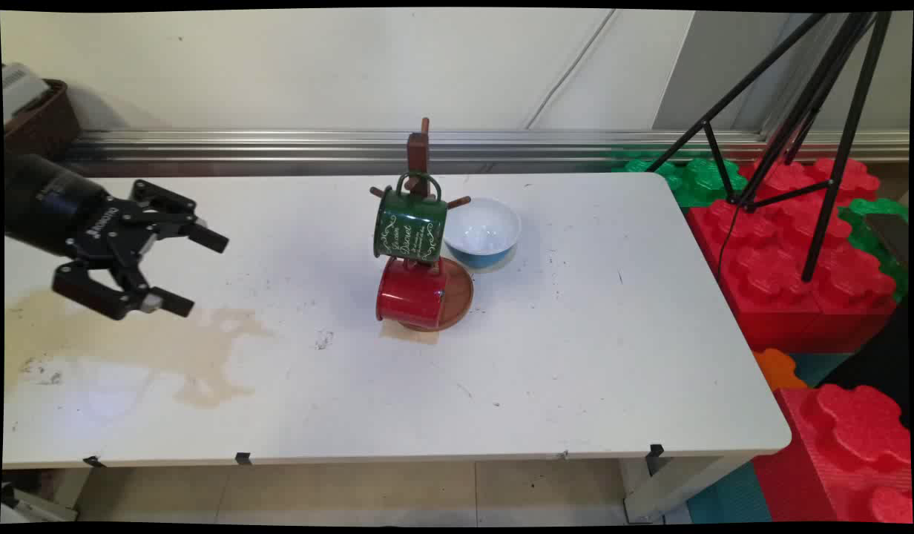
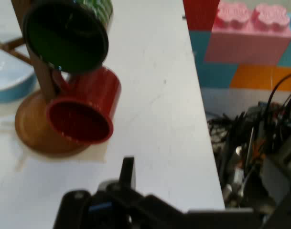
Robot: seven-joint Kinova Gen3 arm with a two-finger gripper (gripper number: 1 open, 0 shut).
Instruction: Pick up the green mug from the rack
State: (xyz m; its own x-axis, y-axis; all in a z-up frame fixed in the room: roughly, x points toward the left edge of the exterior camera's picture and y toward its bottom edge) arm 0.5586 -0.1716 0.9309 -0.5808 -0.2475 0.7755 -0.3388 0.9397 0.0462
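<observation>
My gripper (image 1: 199,273) hovers over the table's left side, open and holding nothing, its fingers pointing right. About a third of the table's width to its right stands a wooden mug tree (image 1: 420,159) on a round brown base (image 1: 461,297). A green mug (image 1: 410,226) hangs from an upper peg. A red mug (image 1: 411,294) hangs lower, down at the base. In the hand view the green mug (image 2: 71,31) and the red mug (image 2: 85,112) show their open mouths ahead of me, and one black finger (image 2: 128,171) rises from the bottom edge.
A blue bowl (image 1: 482,232) with a white inside stands just right of the mug tree. My arm's tan shadow (image 1: 153,341) spreads over the table's left. Red and green foam blocks (image 1: 791,252) and a black tripod (image 1: 820,111) stand beyond the table's right edge.
</observation>
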